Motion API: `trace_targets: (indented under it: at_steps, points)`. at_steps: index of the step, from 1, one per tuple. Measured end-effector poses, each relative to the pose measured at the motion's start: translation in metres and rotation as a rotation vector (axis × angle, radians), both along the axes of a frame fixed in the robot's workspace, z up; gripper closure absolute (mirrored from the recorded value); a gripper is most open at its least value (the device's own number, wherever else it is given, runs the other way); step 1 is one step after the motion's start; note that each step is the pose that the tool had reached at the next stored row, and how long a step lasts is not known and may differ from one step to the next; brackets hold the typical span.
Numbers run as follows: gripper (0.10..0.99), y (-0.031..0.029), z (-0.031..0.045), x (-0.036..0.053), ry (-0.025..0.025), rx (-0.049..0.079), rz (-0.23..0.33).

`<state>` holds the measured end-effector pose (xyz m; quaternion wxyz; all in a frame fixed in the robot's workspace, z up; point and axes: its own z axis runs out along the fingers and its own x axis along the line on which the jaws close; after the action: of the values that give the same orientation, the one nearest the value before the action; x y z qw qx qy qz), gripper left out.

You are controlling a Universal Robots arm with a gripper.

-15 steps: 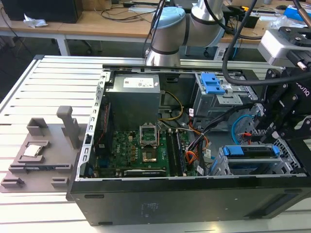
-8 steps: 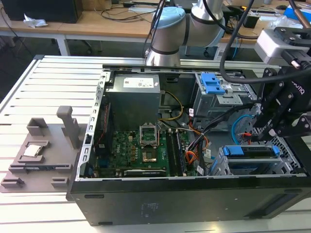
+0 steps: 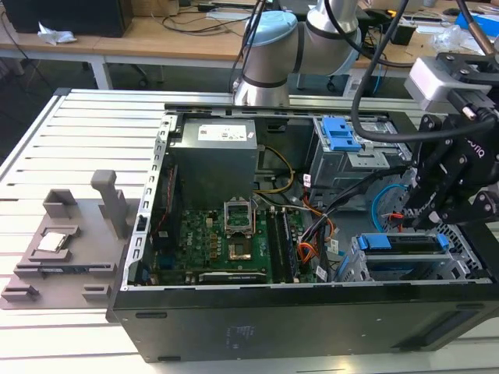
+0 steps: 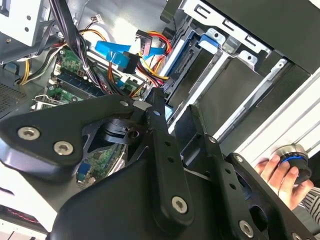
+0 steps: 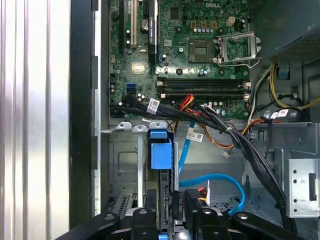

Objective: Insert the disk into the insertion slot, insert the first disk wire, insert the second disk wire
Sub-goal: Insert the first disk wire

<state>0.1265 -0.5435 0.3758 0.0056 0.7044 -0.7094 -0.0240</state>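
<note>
Open air over the insertion slot; that is where I have room to come down. On its motherboard side a black cable bundle and orange wires cross the gap, and the second disk wire loops close beside the slot. In the exterior view the taller grey cage stands past the slot's far side, and the black case wall runs along its near side.

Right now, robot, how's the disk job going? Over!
Gripper just above the disk. Disk sits in the insertion slot. Second disk wire looped beside it, black cable bundle close by.
</note>
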Motion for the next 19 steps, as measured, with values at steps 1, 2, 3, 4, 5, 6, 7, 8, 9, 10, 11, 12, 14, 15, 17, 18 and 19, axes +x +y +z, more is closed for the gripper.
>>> trace_targets:
  at_steps: [1, 2, 3, 4, 5, 6, 7, 8, 9, 10, 11, 12, 14, 15, 17, 18, 19]
  points:
    - [0.725, 0.0001, -0.0012, 0.0000, 0.0000, 0.000, 0.000]
    - [0.725, 0.0002, -0.0020, 0.0001, 0.0000, 0.000, 0.000]
    - [0.725, 0.0004, -0.0026, 0.0002, 0.0000, 0.000, 0.000]
    - [0.725, 0.0009, -0.0038, 0.0006, 0.0000, 0.000, 0.000]
    - [0.725, 0.0012, -0.0046, 0.0009, 0.0001, 0.000, 0.000]
    - [0.725, 0.0016, -0.0054, 0.0011, 0.0001, 0.000, 0.000]
    - [0.725, 0.0022, -0.0065, 0.0015, 0.0003, 0.000, 0.000]
    - [0.725, 0.0025, -0.0073, 0.0016, 0.0003, 0.000, 0.000]
    - [0.725, 0.0027, -0.0079, 0.0017, 0.0003, 0.000, 0.000]
    - [0.725, 0.0037, -0.0095, 0.0023, 0.0004, 0.000, 0.000]
    - [0.725, 0.0046, -0.0105, 0.0028, 0.0005, 0.000, -0.001]
    - [0.725, 0.0056, -0.0117, 0.0034, 0.0006, 0.000, -0.001]
    - [0.725, 0.0071, -0.0131, 0.0044, 0.0007, 0.000, -0.001]
    - [0.725, 0.0076, -0.0139, 0.0048, 0.0007, 0.000, -0.002]
    - [0.725, 0.0084, -0.0154, 0.0055, 0.0008, 0.000, -0.004]
    - [0.725, 0.0085, -0.0160, 0.0059, 0.0008, 0.000, -0.006]
    - [0.725, 0.0085, -0.0160, 0.0060, 0.0008, 0.000, -0.007]
